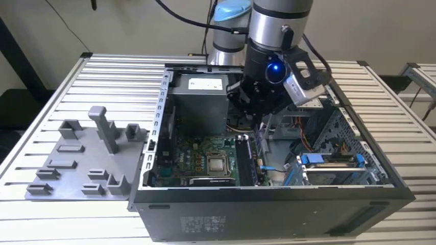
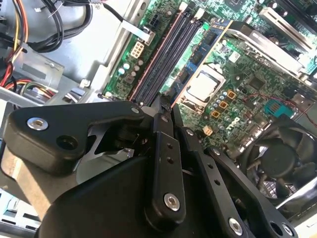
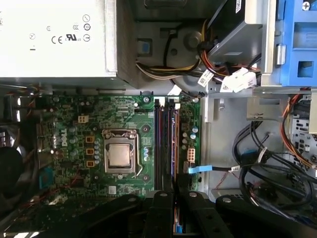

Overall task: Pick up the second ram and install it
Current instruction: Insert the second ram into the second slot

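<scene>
— What do we have closest to us?

— The gripper (image 2: 166, 101), low inside the open computer case (image 1: 272, 209). In both wrist views its black fingers (image 3: 163, 198) are drawn together, with barely a slit between the tips. They are pinching something thin.

— And the second ram?

— We see it (image 3: 175, 144) edge-on just beyond the fingertips. It is held upright in the fingertips, above the memory slots on the motherboard (image 3: 74, 124). One end runs in between the fingertips. In the second wrist view it (image 2: 159, 55) is the long blue strip with a gold edge leading away from the gripper.

— What lies past that?

— Beside the slots sits the processor socket (image 3: 120, 154), with its bare metal square. Beyond the board is the grey power supply (image 3: 54, 34), with bundled wires next to it.

— And from the outside?

— In the exterior view the arm comes straight down into the case, with the gripper (image 1: 261, 122) above the slots. A blue drive bracket (image 1: 330, 159) sits towards the exterior view's right. The grey holder tray (image 1: 75, 168) lies on the slatted table (image 1: 109, 76), just beside the case on the exterior view's left.
</scene>
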`<state>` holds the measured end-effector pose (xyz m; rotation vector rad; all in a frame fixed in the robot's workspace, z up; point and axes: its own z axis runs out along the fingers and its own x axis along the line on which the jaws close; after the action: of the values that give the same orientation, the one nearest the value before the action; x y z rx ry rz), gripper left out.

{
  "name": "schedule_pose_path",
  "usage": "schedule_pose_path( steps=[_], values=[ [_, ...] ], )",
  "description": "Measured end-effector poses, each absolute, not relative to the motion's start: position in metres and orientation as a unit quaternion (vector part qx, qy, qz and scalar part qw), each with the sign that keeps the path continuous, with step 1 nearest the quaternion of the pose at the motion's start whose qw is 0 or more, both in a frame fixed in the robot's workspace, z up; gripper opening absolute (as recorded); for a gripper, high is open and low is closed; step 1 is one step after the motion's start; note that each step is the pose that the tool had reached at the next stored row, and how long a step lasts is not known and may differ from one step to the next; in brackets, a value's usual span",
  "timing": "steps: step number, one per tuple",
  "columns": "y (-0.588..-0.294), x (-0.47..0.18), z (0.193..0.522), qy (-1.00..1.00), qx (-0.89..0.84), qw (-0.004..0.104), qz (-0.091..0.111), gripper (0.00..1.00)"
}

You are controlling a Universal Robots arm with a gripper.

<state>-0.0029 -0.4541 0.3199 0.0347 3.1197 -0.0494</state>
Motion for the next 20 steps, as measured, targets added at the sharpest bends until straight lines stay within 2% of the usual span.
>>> schedule_pose_path(
  steps=[20],
  values=[
    [-0.453, -0.003, 0.304, 1.000, 0.011, 0.011, -0.016, 0.14]
  ],
)
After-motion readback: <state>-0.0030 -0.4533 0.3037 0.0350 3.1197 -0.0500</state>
